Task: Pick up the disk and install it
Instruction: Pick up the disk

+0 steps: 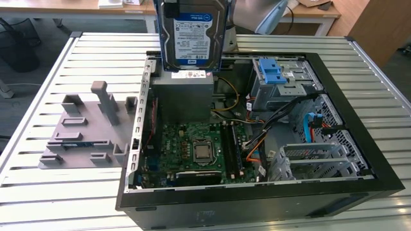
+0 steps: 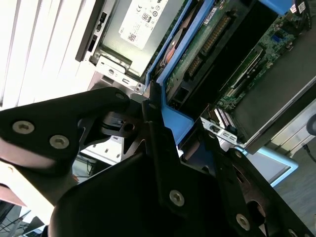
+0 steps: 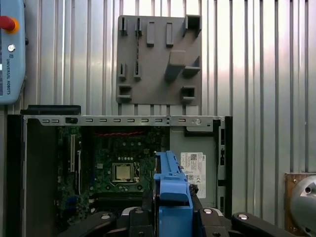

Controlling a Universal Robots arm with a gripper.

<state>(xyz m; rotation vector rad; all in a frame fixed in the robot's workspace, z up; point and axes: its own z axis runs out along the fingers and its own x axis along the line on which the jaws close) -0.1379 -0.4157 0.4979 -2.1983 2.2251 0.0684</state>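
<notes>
Carry step: claw (image 3: 170, 211) clamped on the disk (image 1: 191, 36), open case (image 1: 257, 204) beneath it; install likely needs the carrier squared to the drive cage (image 1: 282, 82).

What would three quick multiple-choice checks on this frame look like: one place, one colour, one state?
1. Where is the disk?
A. held up over the open case
B. lying on the grey fixture
C. seated in the drive cage

2. What colour is the carrier framing the disk?
A. red
B. blue
C. yellow

3. What state is the gripper in?
A. open and empty
B. shut on the disk
C. resting on the table

Answers:
1 A: in the exterior view the disk hangs above the case, not in it.
2 B: the frame is blue in both wrist views.
3 B: the first wrist view shows the carrier clamped in it.
</notes>
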